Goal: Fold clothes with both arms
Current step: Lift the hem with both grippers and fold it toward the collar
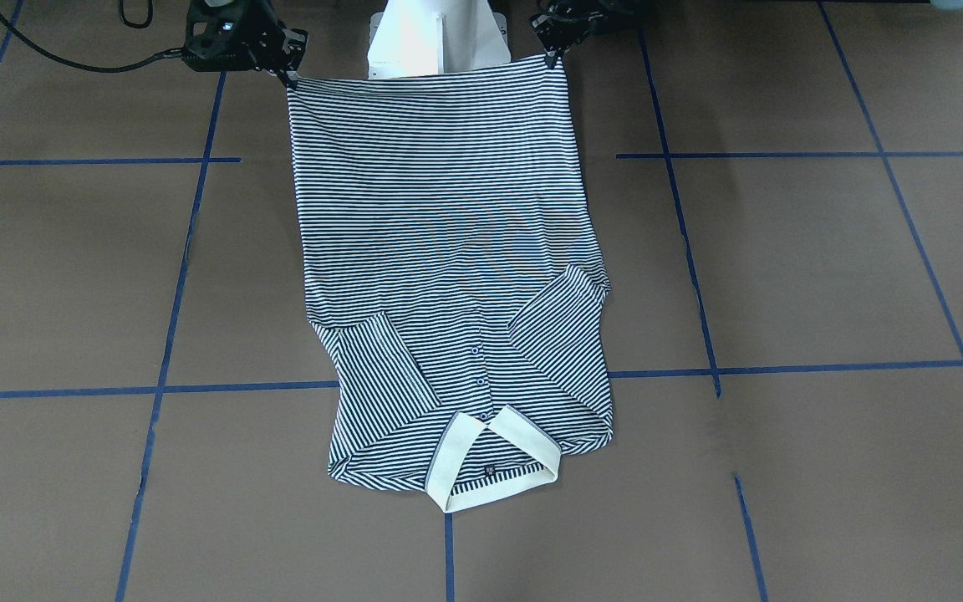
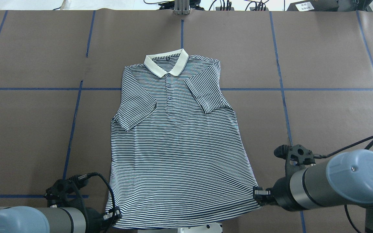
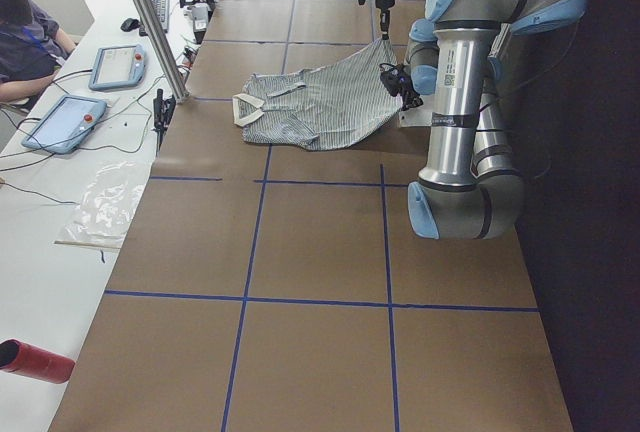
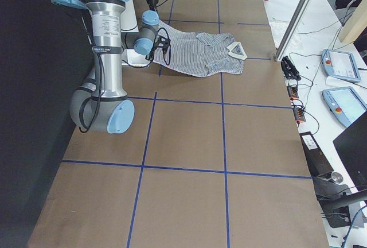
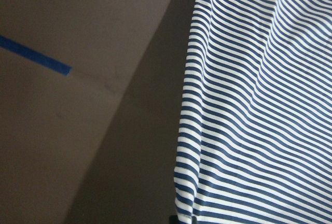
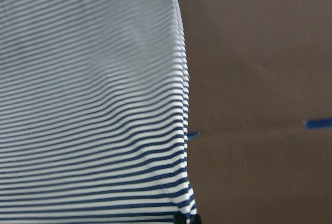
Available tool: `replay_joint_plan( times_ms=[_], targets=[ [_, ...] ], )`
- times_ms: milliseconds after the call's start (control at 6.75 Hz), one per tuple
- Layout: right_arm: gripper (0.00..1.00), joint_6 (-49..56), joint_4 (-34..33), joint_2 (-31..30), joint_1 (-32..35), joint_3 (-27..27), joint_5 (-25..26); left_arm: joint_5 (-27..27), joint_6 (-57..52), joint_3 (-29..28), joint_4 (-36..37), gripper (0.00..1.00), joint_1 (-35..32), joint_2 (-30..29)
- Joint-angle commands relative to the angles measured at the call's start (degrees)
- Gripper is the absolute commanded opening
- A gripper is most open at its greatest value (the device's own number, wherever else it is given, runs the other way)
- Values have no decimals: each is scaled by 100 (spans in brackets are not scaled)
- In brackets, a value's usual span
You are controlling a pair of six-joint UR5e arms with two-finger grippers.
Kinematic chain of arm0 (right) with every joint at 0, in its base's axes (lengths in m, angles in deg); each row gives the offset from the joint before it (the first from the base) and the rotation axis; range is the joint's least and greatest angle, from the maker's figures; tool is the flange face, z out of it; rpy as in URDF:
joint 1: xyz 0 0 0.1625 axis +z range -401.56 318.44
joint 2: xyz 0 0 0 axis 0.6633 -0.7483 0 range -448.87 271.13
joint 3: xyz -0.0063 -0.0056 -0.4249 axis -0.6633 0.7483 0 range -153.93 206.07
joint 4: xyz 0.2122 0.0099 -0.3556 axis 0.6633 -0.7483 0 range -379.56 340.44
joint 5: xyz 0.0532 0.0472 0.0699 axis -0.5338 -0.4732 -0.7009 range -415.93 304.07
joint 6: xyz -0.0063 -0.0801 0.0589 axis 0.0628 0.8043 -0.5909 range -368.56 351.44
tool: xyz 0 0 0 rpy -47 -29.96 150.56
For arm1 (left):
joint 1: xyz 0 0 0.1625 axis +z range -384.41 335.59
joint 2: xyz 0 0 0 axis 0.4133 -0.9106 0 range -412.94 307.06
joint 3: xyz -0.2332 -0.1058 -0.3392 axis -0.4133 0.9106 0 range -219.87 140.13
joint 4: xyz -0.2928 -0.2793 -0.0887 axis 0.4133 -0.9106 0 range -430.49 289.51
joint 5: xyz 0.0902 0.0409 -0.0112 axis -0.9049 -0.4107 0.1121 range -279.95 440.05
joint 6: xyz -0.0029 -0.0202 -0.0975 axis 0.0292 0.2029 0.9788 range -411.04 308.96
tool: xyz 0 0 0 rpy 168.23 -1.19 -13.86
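The navy-and-white striped polo shirt [image 2: 173, 136] lies face up, its white collar [image 2: 166, 63] at the far side and both sleeves folded in over the chest. My left gripper [image 2: 113, 216] is shut on the near left hem corner. My right gripper [image 2: 258, 192] is shut on the near right hem corner. In the front-facing view the hem stretches taut between the left gripper [image 1: 552, 57] and the right gripper [image 1: 289, 79], raised above the table. Each wrist view shows a side edge of the shirt [image 5: 249, 105] [image 6: 93, 105] running down to the pinch.
The white pedestal base [image 1: 435, 38] stands just behind the raised hem. Blue tape lines [image 2: 73, 123] cross the brown table on both sides of the shirt. A metal post [image 2: 181, 8] stands at the far edge. A person sits by tablets [image 3: 65, 122] beyond that edge.
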Motion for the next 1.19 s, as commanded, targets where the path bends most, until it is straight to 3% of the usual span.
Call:
replay_joint_plan(
  times_ms=[0,296,593,741,1037],
  targets=[
    [0,2002,-18,747,1151,837,90,19,-296,-76,52,0,-809,-83],
    [0,2926,8,1869,1935,2145,143,19,-1079,-696,35,0,-1882,-547],
    [0,3157,69,2943,2341,3455,230,2,-1352,-2013,-61,0,-2604,-1364],
    [0,3184,339,3356,2369,4157,614,1,-1484,-2506,-515,0,-2868,-1445],
    [0,3184,1200,3885,2535,5441,688,1,-1791,-3788,-1866,0,-3484,-1551]
  ],
)
